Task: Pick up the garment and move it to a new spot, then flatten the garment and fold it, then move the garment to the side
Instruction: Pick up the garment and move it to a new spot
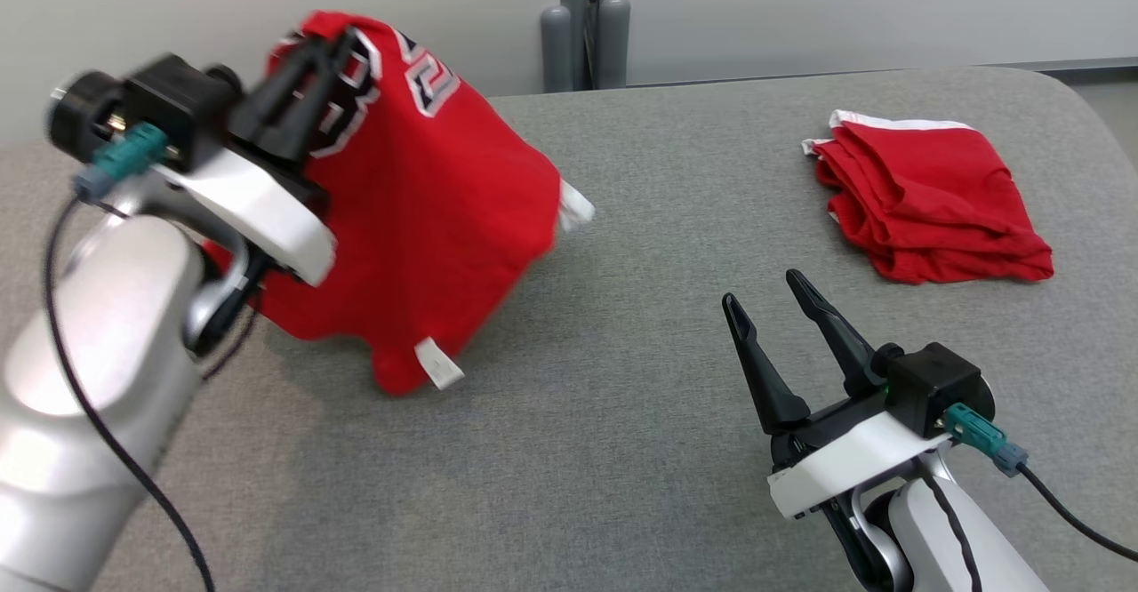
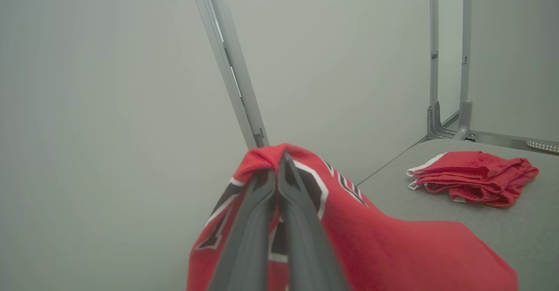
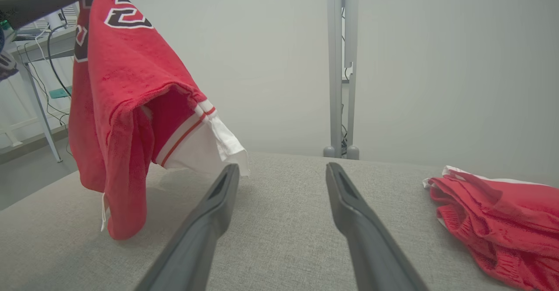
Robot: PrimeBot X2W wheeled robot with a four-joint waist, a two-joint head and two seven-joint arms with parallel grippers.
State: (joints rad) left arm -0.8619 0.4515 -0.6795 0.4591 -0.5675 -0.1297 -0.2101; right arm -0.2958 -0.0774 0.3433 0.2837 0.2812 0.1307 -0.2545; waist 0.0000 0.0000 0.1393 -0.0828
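A red jersey garment (image 1: pixel 427 201) with black-and-white lettering hangs in the air over the left of the grey table (image 1: pixel 622 450). My left gripper (image 1: pixel 324 45) is shut on its top edge, and its lower hem with a white tag hangs clear above the cloth surface. From the left wrist the garment (image 2: pixel 393 251) drapes down from the pinched fingers (image 2: pixel 244 238). In the right wrist view the garment (image 3: pixel 118 107) hangs at the left, showing a white-trimmed opening. My right gripper (image 1: pixel 763 288) stands open and holds nothing, well above the table at the right front.
A second red garment (image 1: pixel 925 201), folded, lies at the table's far right (image 2: pixel 471 177) (image 3: pixel 502 221). A grey metal post (image 1: pixel 587 23) stands behind the table's far edge. A desk with cables stands beyond the table's left side (image 3: pixel 39 50).
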